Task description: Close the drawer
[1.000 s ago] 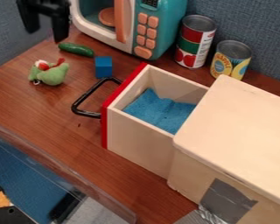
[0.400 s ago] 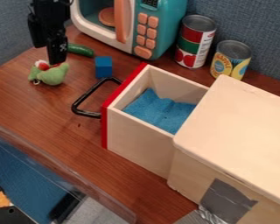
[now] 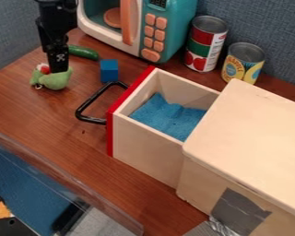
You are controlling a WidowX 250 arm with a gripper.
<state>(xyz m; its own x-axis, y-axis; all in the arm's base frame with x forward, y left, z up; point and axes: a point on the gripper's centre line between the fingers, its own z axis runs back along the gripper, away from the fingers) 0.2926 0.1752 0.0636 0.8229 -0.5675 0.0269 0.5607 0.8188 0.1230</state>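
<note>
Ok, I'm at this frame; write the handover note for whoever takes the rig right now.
Gripper: low at the green toy, off the handle.
Drawer: well out of its box, blue cloth inside; handle faces the gripper's side.
Done: nothing on the closing.
Left: bring the gripper to the red front, push the drawer in.

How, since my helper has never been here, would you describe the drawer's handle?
Find the pale wooden box with its drawer open. From the drawer's red front juts the handle, a black, angular loop, unlike the solid blue cube near it.
</note>
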